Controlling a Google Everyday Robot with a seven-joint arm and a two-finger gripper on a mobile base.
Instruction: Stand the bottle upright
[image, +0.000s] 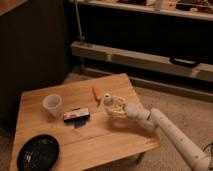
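My gripper is low over the right half of the wooden table, at the end of the white arm that reaches in from the lower right. A small pale shape with a whitish top shows at the gripper's far left side; it looks like the bottle, right against the gripper. Most of it is hidden by the gripper, and I cannot tell whether it stands or lies.
An orange carrot-like thing lies just left of the gripper. A dark snack packet lies mid-table. A translucent plastic cup stands at the left. A black bowl sits at the front left corner. Shelving runs behind.
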